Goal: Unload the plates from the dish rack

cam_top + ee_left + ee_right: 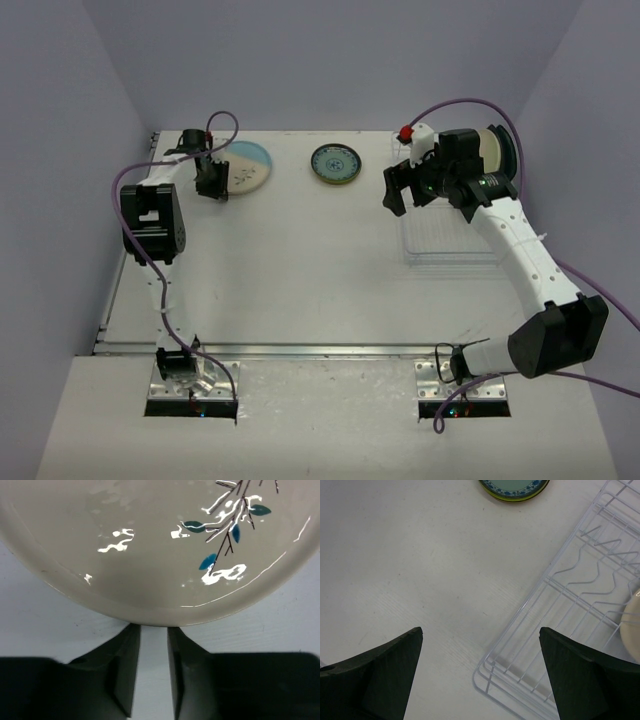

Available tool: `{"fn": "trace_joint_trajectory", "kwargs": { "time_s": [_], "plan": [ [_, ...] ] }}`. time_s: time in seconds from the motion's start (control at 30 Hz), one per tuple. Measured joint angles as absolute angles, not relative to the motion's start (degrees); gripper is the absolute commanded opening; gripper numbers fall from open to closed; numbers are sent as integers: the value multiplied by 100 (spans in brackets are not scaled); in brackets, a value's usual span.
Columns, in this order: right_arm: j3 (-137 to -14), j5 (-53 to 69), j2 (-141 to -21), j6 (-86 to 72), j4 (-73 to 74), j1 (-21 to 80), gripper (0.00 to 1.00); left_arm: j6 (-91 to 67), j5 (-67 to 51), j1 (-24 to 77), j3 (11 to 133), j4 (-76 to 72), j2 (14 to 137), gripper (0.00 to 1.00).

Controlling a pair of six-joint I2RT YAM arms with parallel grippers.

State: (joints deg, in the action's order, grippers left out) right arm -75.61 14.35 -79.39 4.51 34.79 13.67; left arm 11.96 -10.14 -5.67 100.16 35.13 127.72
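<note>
The left gripper (212, 184) sits at the far-left corner of the desk (300, 280). Its fingers (125, 665) are parted only a slit, with bare desk showing between them and nothing in their grasp. Just ahead of its tips, the cream and light-blue plate (248, 165) lies flat on the desk, and its rim shows no contact with the fingers in the left wrist view. That plate looks already set down.

Further right, along the far edge near the middle, the small teal-patterned plate (335, 163) also lies flat, apart from the first.

Next comes the right gripper (400, 190), held above the desk beside the left edge of the dish rack (450, 245). Its fingers are spread wide and hold nothing.

The rack sits toward the far-right corner with its flat grid base bare. At its raised far end stand the racked plates (497, 150), a cream one and a darker one behind it. I cannot tell the exact count.

The step in hand appears to be the left arm's release of the plate it just set down. The next move probably calls for swinging the right gripper's open fingers over to the raised end. They would then straddle the cream plate's upper rim, close firmly and lift straight up clear of the wires.
</note>
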Motion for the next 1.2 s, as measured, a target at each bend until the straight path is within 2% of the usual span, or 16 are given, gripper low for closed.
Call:
{"fn": "trace_joint_trajectory", "kwargs": {
  "time_s": [0.13, 0.23, 0.27, 0.3, 0.33, 0.37, 0.53, 0.67, 0.83, 1.2],
  "plan": [
    [-7561, 1403, -7946, 451, 3479, 1367, 99, 1343, -1413, -569, 9858, 3397, 12657, 62],
    [-7561, 1337, -7946, 449, 3474, 1355, 99, 1495, -1858, -569, 9363, 3283, 12220, 64],
    [-7563, 1297, -7946, 438, 3482, 1326, 99, 1522, -2007, -569, 9129, 3221, 11966, 67],
    [-7575, 1257, -7948, 410, 3489, 1286, 99, 1536, -2129, -569, 8858, 3144, 11671, 74],
    [-7611, 1217, -7970, 371, 3495, 1193, 99, 1521, -2262, -569, 8498, 3015, 11246, 91],
    [-7676, 1175, -8011, 297, 3508, 1065, 99, 1494, -2358, -569, 8210, 2928, 10817, 100],
    [-8272, 738, -8482, -128, 3506, 139, 99, 1205, -2643, -567, 7586, 2172, 8655, 100],
    [-8820, 246, -9037, -302, 3463, -466, 99, 806, -2646, -567, 7581, 1477, 7791, 100],
    [-9316, 0, -9629, -435, 3511, -906, 99, 156, -2338, -568, 7199, 853, 7571, 100],
    [-10066, 31, -10682, -539, 3614, -1402, 98, -329, -2181, -565, 6992, 826, 7738, 100]
  ]
}}
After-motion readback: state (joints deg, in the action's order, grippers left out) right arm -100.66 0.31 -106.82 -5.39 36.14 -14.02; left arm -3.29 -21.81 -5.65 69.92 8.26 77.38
